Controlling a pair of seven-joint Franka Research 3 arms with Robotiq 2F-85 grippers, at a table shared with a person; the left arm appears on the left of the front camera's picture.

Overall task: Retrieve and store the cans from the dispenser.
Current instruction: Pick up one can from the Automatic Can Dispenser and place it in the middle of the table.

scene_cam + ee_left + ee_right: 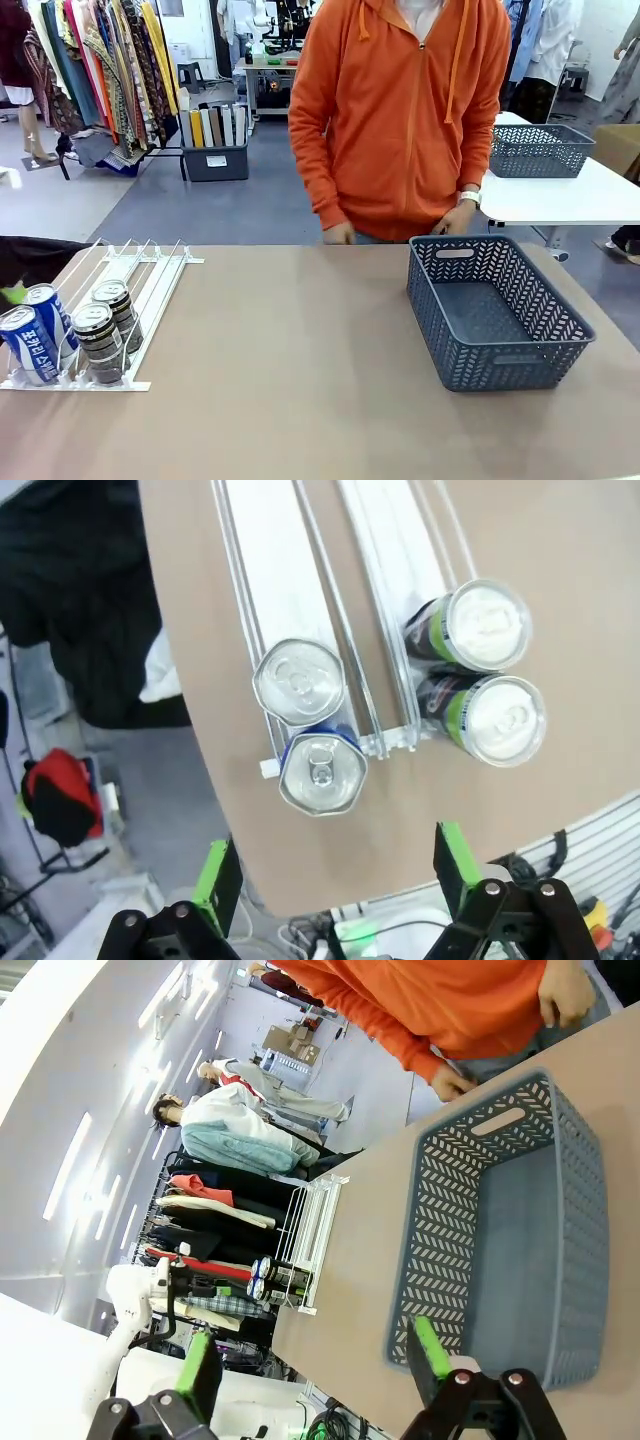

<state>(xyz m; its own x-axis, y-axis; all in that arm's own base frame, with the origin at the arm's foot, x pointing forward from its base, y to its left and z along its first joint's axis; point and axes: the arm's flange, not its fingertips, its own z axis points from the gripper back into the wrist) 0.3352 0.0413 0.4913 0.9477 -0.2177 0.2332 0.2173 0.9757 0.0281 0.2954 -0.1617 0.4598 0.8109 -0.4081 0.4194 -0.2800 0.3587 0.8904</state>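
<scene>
The white wire dispenser (158, 283) lies at the table's left with several cans at its low end. Two blue-and-white cans (35, 345) stand in the left lanes and two dark cans (100, 340) in the right lane. From above, the left wrist view shows the blue can (322, 772) at the stop with another silver-topped can (298, 680) behind it, and the dark cans (503, 718) side by side. My left gripper (335, 870) hangs open above the table's edge, just short of the blue can, holding nothing. My right gripper (312, 1360) is open and empty short of the near end of the basket (500, 1240).
The dark grey lattice basket (500, 365) stands at the right of the brown table (300, 380). A person in an orange hoodie (400, 110) stands at the far edge, hands near the basket. A dark bundle (35, 260) lies past the table's left edge.
</scene>
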